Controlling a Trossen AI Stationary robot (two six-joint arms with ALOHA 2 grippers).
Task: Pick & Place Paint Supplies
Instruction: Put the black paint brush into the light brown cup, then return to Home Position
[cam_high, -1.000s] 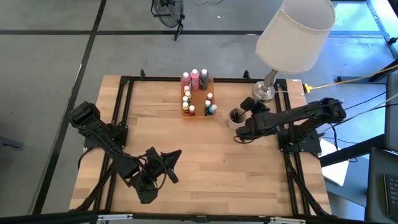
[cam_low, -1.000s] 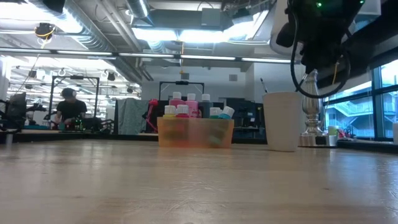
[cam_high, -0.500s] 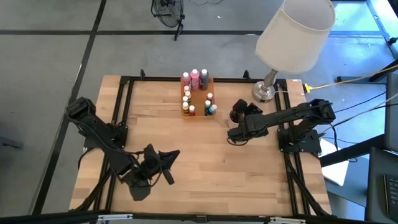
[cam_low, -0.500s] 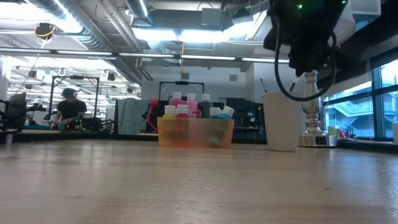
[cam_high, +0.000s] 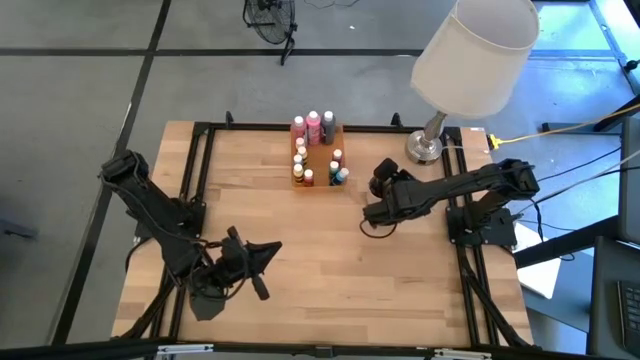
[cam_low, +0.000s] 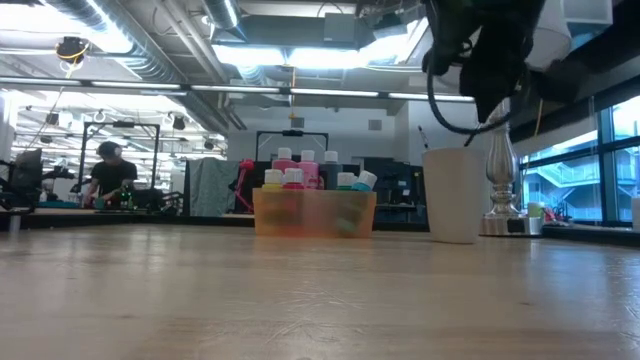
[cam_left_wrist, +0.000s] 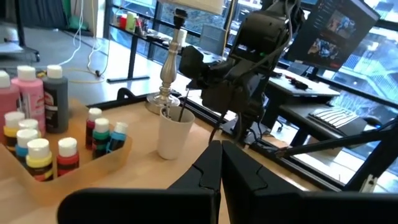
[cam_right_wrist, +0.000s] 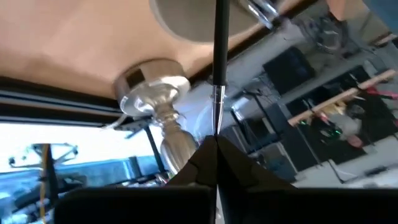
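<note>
Wooden surface (cam_high: 330, 250) carries an orange tray (cam_high: 318, 160) at its far middle, holding the paint bottles (cam_high: 313, 125) upright in a cluster: pink and dark ones at the far end, yellow, red and blue ones nearer. In the low view the tray (cam_low: 314, 213) stands left of a pale cup (cam_low: 453, 195), with a lamp base (cam_low: 503, 190) behind the cup. The lamp's white shade (cam_high: 475, 50) overhangs the far right corner.

Right arm: reaches in from the right edge of the surface, extended leftward and held above the surface. Its right tool (cam_high: 368, 217) sits near the cup (cam_high: 381, 185), on the near side of it. Fingers are clamped on a thin dark-handled paintbrush (cam_right_wrist: 218, 56); in the right wrist view the handle runs straight out from between the closed fingers, past a metal ferrule, toward the cup's rim. Whether the brush tip is inside the cup cannot be told.

Left arm: folded at the near left of the surface, elbow raised, forearm angled toward the middle. The left tool (cam_high: 262, 250) points toward the right arm, well apart from it. Its fingers (cam_left_wrist: 208, 168) are pressed together with nothing between them.
</note>
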